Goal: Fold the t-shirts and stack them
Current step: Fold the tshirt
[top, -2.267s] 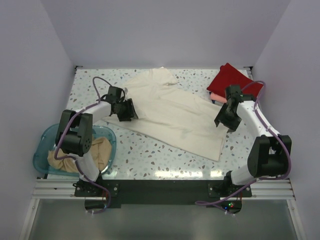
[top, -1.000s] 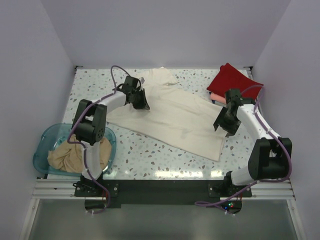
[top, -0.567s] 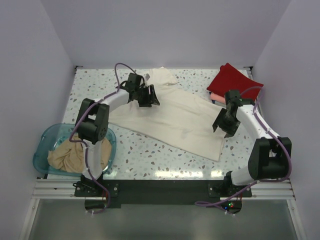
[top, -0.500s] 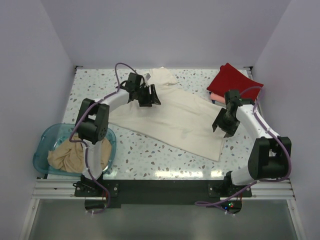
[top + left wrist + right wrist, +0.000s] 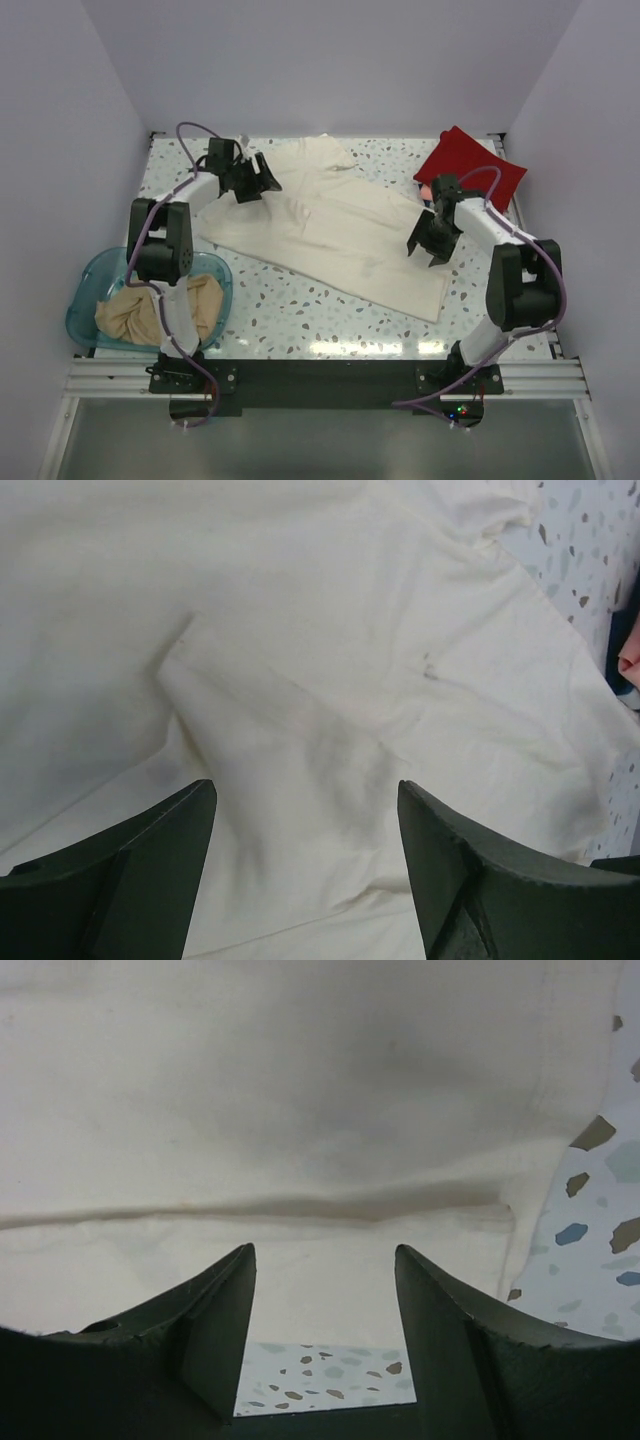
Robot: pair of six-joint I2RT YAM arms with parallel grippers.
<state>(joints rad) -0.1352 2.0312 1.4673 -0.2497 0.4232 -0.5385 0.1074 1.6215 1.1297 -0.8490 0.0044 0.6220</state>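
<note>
The cream-white t-shirt [image 5: 330, 225] lies spread flat across the middle of the table. My left gripper [image 5: 262, 180] is open and empty over its far left edge; the left wrist view shows the cream cloth [image 5: 300, 680] under the jaws. My right gripper [image 5: 428, 248] is open and empty at the shirt's right edge; the right wrist view shows the cloth's hem [image 5: 300, 1205] just ahead of the fingers. The red t-shirt [image 5: 470, 165] lies folded at the far right over the salmon pink one [image 5: 427, 190]. The tan-beige t-shirt [image 5: 160, 310] is bunched in the tub.
A translucent blue plastic tub [image 5: 90, 285] stands at the near left. The speckled table [image 5: 300, 310] shows in front of the cream shirt. Walls close in the table on the left, back and right.
My left gripper moved toward the back of the table. My right gripper moved left onto the shirt's right edge. My left gripper closed and opened again; my right stayed open.
</note>
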